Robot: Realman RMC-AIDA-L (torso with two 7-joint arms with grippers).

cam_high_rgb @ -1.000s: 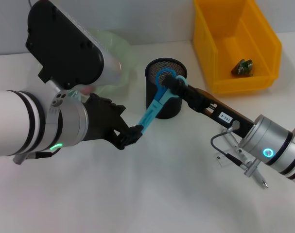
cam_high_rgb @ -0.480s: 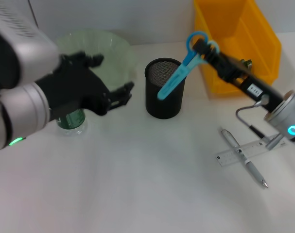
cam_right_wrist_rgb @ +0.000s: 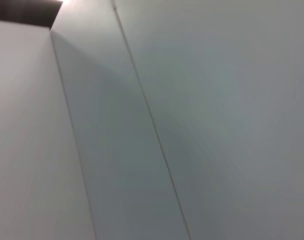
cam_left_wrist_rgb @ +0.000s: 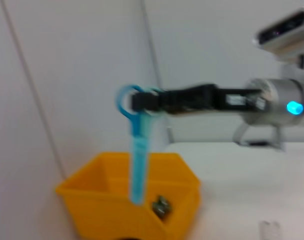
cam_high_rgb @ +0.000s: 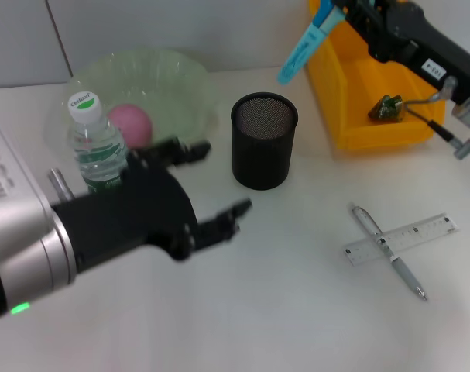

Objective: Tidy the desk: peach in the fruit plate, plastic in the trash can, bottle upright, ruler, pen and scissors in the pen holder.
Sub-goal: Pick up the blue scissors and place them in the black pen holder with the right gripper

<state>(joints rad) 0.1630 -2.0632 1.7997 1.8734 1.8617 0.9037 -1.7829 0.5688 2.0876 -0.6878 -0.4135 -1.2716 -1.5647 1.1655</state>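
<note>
My right gripper (cam_high_rgb: 340,11) is shut on the handle of the blue scissors (cam_high_rgb: 300,51) and holds them high, blades pointing down, above and behind the black mesh pen holder (cam_high_rgb: 264,151). The left wrist view shows the scissors (cam_left_wrist_rgb: 137,150) hanging from that gripper (cam_left_wrist_rgb: 143,102). My left gripper (cam_high_rgb: 227,177) is open and empty, high over the table left of the holder. The bottle (cam_high_rgb: 93,151) stands upright. The pink peach (cam_high_rgb: 131,124) lies in the green fruit plate (cam_high_rgb: 176,81). The pen (cam_high_rgb: 387,249) lies across the ruler (cam_high_rgb: 403,238). The right wrist view shows only wall.
The yellow bin (cam_high_rgb: 351,124) stands at the back right with a green piece of plastic (cam_high_rgb: 388,107) inside; it also shows in the left wrist view (cam_left_wrist_rgb: 96,192). My left forearm (cam_high_rgb: 33,263) fills the front left.
The left gripper let go of the scissors' tip and drew back to the front left. The right gripper lifted the scissors up and to the right, above the holder.
</note>
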